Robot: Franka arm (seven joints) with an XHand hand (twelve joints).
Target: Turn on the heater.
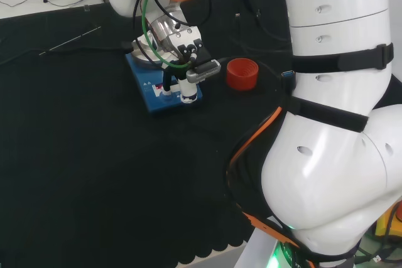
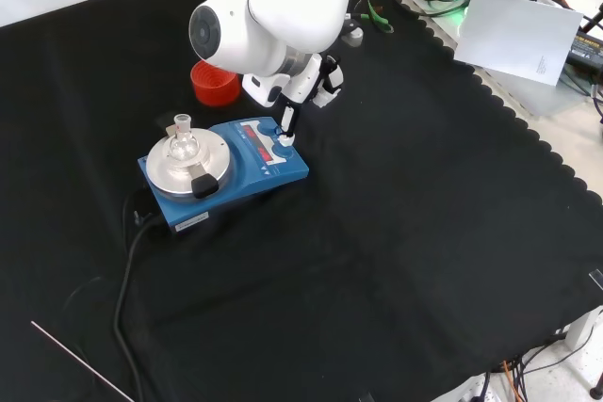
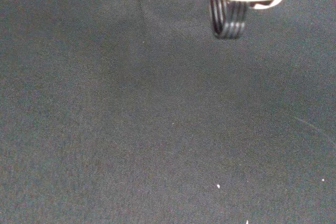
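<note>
While the blue hotplate stirrer (image 2: pixel 226 168) sits on the black-clothed desk (image 2: pixel 396 233), the hand (image 2: pixel 300 91) hangs over its front panel, one of the fingers (image 2: pixel 285 123) stretched straight down onto the panel's controls, nothing held. On the stirrer's round plate stands a small glass flask (image 2: pixel 181 143). Just behind the stirrer stands a red ribbed ring (image 2: pixel 215 84).
</note>
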